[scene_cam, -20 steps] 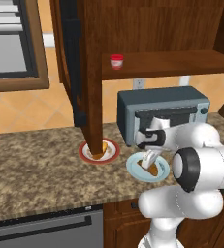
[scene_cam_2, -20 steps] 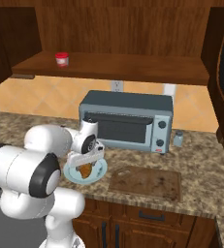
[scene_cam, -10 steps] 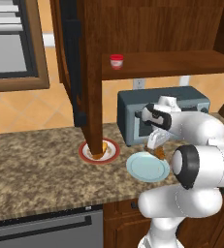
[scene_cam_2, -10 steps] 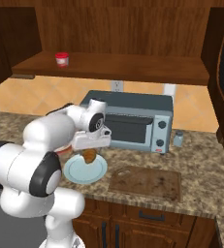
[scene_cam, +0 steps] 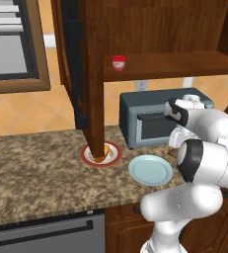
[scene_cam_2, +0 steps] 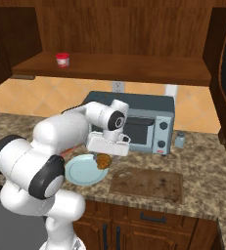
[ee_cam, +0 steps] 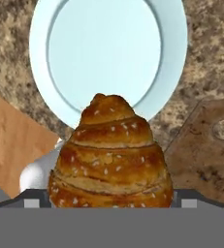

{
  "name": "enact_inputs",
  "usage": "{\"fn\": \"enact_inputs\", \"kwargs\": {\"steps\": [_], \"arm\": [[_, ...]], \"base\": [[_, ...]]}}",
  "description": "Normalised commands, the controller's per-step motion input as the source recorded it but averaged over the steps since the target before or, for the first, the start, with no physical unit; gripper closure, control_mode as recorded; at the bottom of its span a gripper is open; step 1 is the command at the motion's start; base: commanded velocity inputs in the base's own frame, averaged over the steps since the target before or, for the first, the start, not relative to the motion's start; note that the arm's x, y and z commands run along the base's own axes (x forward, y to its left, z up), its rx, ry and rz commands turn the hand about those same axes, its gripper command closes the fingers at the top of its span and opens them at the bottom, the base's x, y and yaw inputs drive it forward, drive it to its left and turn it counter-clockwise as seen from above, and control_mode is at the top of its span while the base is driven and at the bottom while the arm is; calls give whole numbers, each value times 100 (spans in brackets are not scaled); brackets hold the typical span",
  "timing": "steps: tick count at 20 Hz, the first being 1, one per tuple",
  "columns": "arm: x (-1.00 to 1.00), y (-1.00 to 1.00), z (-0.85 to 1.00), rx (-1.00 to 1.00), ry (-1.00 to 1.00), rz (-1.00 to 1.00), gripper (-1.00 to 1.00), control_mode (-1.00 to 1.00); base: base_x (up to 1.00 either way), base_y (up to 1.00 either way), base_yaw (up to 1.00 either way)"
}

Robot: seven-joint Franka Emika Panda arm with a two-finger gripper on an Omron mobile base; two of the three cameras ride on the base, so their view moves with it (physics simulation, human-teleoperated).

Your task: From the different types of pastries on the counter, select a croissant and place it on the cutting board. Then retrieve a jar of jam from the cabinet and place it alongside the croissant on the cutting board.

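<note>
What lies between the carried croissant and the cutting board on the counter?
Nothing: in the right base view the croissant hangs at the pale blue plate edge, with bare granite counter before the cutting board.

Cutting board (scene_cam_2: 146, 183) top is open rm; toaster oven (scene_cam_2: 148, 124) close behind, blue plate (scene_cam_2: 83, 171) just left.

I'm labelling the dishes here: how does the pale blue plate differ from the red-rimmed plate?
The pale blue plate is plain blue and bare, standing nearer the counter's front edge. The red-rimmed plate has a white centre, holds a yellow-orange pastry, and sits partly behind the cabinet door. Both are round and lie flat on the counter.
</note>
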Motion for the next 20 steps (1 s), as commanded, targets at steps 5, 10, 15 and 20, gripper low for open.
{"fn": "enact_inputs", "kwargs": {"steps": [5, 10, 15, 20], "arm": [[-49, -73, -2, 0, 4, -19, 100, -100], [-22, -54, -4, 0, 5, -16, 100, -100], [0, -48, 0, -1, 6, -15, 100, -100], [0, -47, -1, -7, 0, -13, 100, -100]], "base": [[0, 0, 0], [0, 0, 0], [0, 0, 0], [0, 0, 0]]}}
